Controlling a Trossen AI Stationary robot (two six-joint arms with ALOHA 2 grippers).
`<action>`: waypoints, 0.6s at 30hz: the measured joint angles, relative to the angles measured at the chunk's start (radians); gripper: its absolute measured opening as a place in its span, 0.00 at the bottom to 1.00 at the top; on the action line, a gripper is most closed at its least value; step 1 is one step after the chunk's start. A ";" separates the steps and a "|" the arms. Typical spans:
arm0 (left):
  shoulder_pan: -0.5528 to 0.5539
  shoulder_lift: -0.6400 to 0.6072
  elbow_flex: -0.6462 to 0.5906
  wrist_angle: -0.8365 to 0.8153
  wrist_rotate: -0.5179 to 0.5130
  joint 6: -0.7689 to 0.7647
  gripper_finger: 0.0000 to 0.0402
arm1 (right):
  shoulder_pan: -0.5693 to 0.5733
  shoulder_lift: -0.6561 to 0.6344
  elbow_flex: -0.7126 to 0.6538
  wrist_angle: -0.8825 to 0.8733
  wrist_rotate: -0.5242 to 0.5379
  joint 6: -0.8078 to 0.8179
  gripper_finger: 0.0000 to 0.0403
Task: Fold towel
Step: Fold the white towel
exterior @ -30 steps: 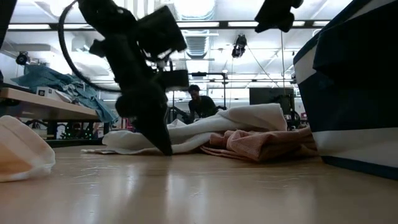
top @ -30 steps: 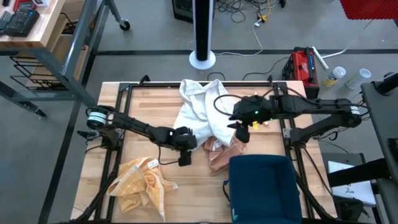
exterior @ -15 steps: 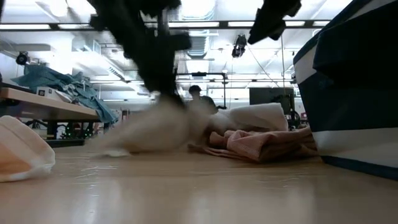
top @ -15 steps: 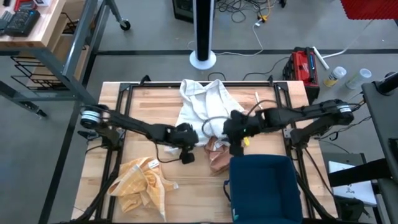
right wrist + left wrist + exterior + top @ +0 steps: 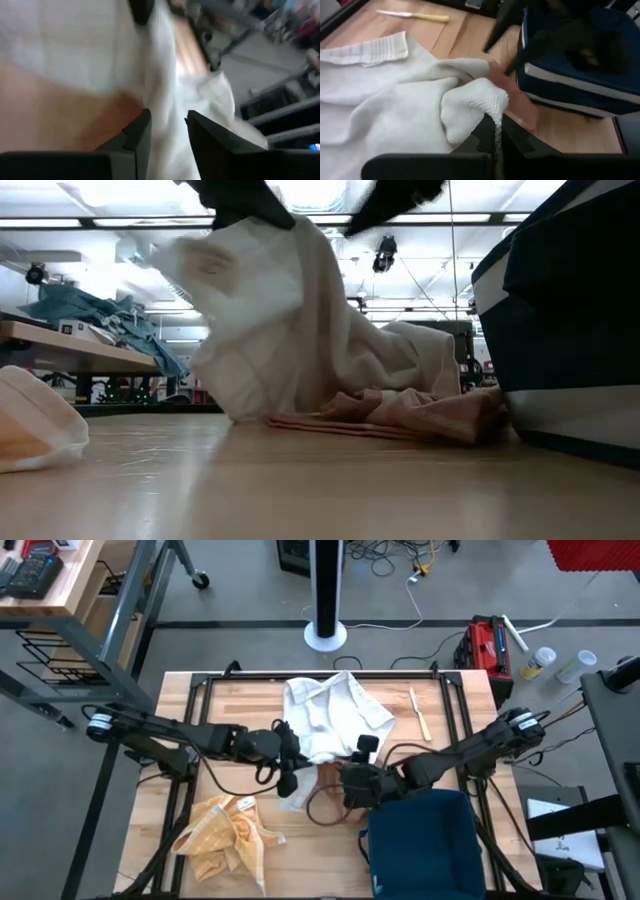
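Observation:
A white towel [image 5: 325,715] lies at the table's far middle, its far part flat on the wood. Its near part [image 5: 265,300] is lifted and hangs from my left gripper [image 5: 288,772], which is shut on it. A crumpled pink cloth [image 5: 328,778] lies on the table under the lifted part. My right gripper [image 5: 347,786] hovers over the pink cloth beside the navy bin. In the right wrist view its fingers [image 5: 142,135] stand apart, with the white towel [image 5: 165,95] blurred just beyond them. Whether they touch it I cannot tell. My left gripper pinches a thin bit of the white towel's near edge [image 5: 487,107] between its two fingers. The fingers slant downward from the table's left. The held part is lifted clear and hangs slack; the towel's lower folds [image 5: 300,395] rest on the table and the pink cloth.
A navy bin [image 5: 425,840] stands at the near right, close to my right gripper. A crumpled yellow cloth [image 5: 225,835] lies near left. A yellow-handled knife [image 5: 418,712] lies far right. A black frame [image 5: 205,690] rims the table.
My left gripper has shut on the white towel's near edge and risen, lifting that part clear while the far part stays on the table. My right gripper has swung toward the table's near-left, sinking and rolling, to high above the pink cloth.

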 joint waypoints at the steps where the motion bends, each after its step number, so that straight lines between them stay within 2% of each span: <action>1: -0.001 0.006 0.000 0.002 -0.001 -0.009 0.00 | 0.003 0.000 0.000 0.012 -0.009 -0.018 0.33; 5: -0.006 0.029 -0.003 0.033 -0.007 -0.023 0.00 | -0.001 0.016 0.011 0.122 -0.087 -0.038 0.38; 7: -0.009 0.039 0.002 0.095 -0.007 -0.014 0.00 | -0.007 0.033 0.016 0.113 -0.085 -0.023 0.40; 12: -0.023 0.051 0.001 0.125 0.042 0.005 0.00 | -0.040 0.069 0.025 0.152 -0.083 0.036 0.42; 15: -0.035 0.052 0.000 0.120 0.061 0.012 0.01 | -0.045 0.086 0.023 0.144 -0.048 0.043 0.36; 18: -0.056 0.051 0.000 0.090 0.063 0.002 0.05 | -0.044 0.087 0.023 0.153 -0.042 0.025 0.23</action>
